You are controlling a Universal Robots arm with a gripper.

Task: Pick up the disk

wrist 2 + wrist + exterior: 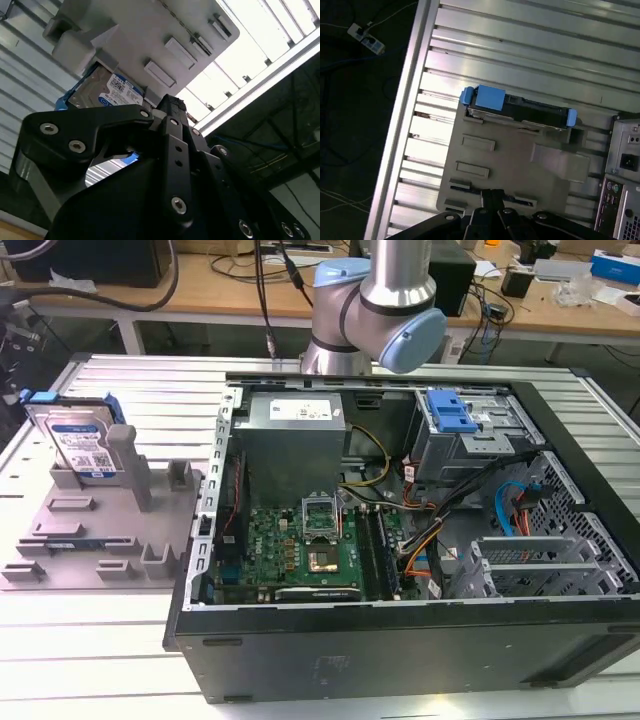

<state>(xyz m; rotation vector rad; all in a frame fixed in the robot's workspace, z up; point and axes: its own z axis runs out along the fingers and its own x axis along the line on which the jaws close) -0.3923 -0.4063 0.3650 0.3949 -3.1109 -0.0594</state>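
Disk point(82, 445) is standing on edge in a slot at the far end of the grey holder tray point(100, 540), on the bench point(130, 380) at the exterior view's left, beside the open computer case point(400, 640). The label is facing the tray and a grey post point(122, 455) is sitting just beside it. End effector point(492, 202) is hanging over the tray's other end in the first wrist view, well apart from the disk; can't tell if it's apart or together. Judgement: approach phase, nothing grasped. Probably best coming down from above, squaring to the disk's thin top edge, gripping across the flat faces clear of the post and blue frame tab point(489, 98), then lifting straight out so it isn't binding in the slot.
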